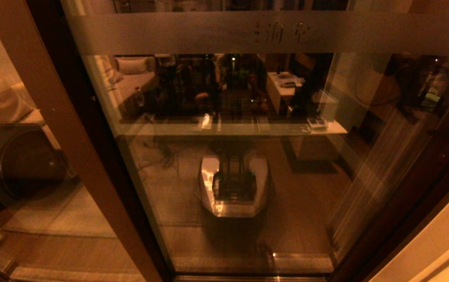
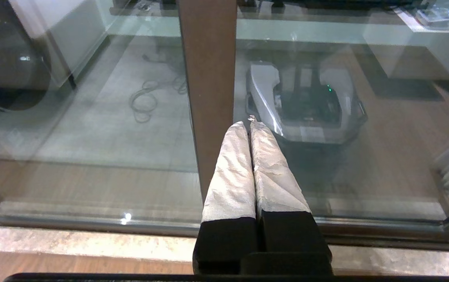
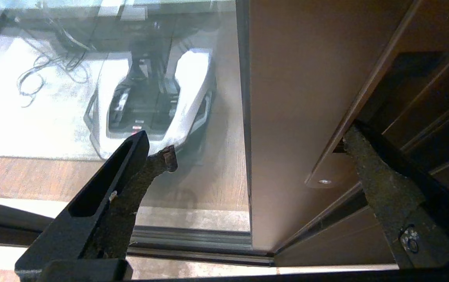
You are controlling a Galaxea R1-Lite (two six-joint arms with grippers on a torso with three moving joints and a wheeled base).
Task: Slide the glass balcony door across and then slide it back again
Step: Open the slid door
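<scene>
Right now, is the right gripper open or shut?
Open. In the right wrist view the right gripper has its two fingers wide apart, straddling the brown stile of the door, gripping nothing.

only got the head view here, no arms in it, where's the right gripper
Observer: The right gripper is open, its jaws straddling the brown stile of the glass balcony door.
Operator: touching the handle?
Observer: One finger has its tip at the recessed handle on the stile's edge; contact can't be confirmed.
Operator: and the left one
Observer: The left gripper is shut, holding nothing, pointing at the brown frame post without touching it.
</scene>
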